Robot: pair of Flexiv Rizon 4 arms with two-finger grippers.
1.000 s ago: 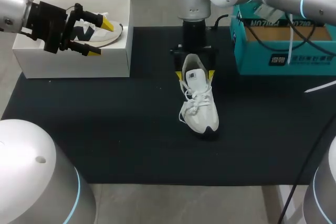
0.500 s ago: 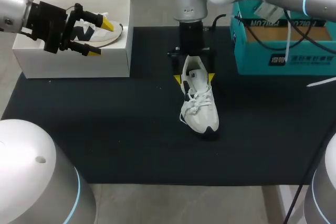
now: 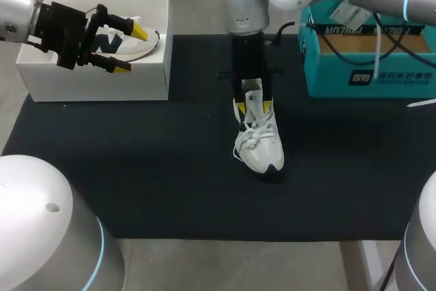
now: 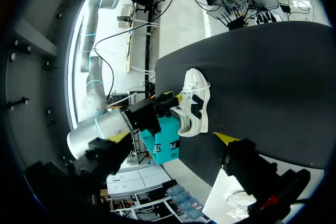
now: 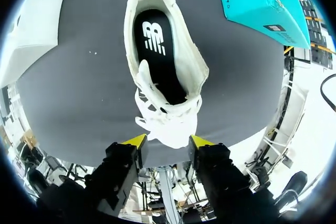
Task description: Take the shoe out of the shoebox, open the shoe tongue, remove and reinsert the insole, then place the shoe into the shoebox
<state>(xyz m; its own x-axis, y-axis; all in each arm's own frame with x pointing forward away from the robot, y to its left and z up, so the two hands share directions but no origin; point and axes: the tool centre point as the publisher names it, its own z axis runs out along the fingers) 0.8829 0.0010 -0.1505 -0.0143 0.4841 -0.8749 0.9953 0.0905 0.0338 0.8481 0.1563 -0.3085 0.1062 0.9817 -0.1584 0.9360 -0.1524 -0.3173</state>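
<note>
A white shoe (image 3: 259,142) with a black insole (image 5: 157,51) stands on the black mat (image 3: 136,168), toe toward the near edge. My right gripper (image 3: 253,105) points down from above over its laced upper. In the right wrist view its yellow fingertips (image 5: 198,141) are closing in on both sides of the white upper by the laces (image 5: 157,115). The tongue (image 5: 147,77) stands up over the insole. At the far left, my left gripper (image 3: 129,49) hangs open over the white shoebox (image 3: 95,76), holding nothing. The left wrist view shows the shoe (image 4: 195,103) from a distance.
A second shoe (image 3: 139,46) with a dark logo lies inside the white shoebox. A teal cardboard box (image 3: 368,66) stands at the back right, close to the right arm. The mat spreads bare to the left and in front of the shoe.
The right gripper has risen a little over the shoe and its fingers are closing in from wide open on the upper. The left arm has not moved.
</note>
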